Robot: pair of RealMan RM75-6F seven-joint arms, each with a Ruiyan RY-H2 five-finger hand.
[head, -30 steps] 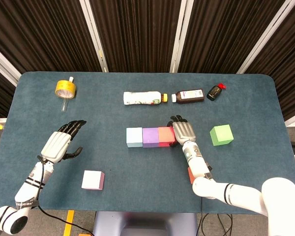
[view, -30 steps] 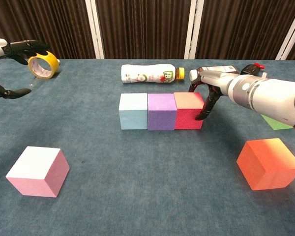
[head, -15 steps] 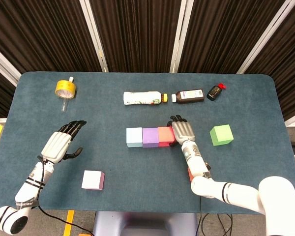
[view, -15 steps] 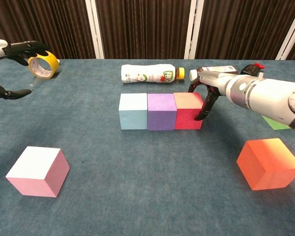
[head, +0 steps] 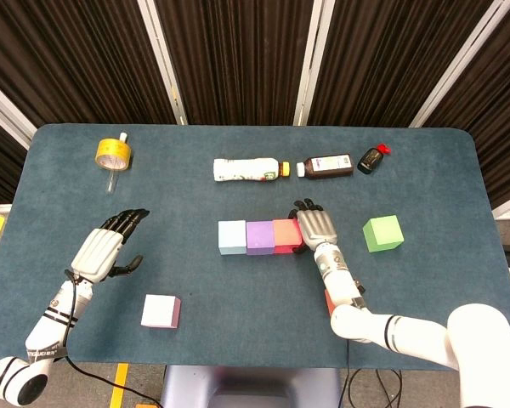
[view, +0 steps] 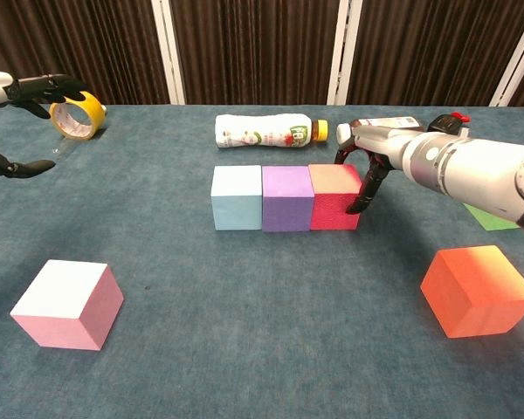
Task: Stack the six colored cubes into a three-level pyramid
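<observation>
on blue table (head: pixel 425 280), right hand (head: pixel 317 226) fingers touch red cube (view: pixel 334 197) side.

- Your table (head: pixel 425 170) has a dark teal top.
- On it you have three cubes (head: pixel 259 236) in a touching row — pink cube (head: pixel 161 311), green cube (head: pixel 382 233) and orange cube (view: pixel 478 290) lie apart.
- Along the far side: tape roll (head: pixel 113 152), white bottle (head: pixel 248 169), brown bottle (head: pixel 326 165).

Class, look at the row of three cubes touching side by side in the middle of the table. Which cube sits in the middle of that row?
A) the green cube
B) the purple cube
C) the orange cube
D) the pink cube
B: the purple cube sits between the light blue cube and the red cube, whose outer end the right hand touches.
</observation>
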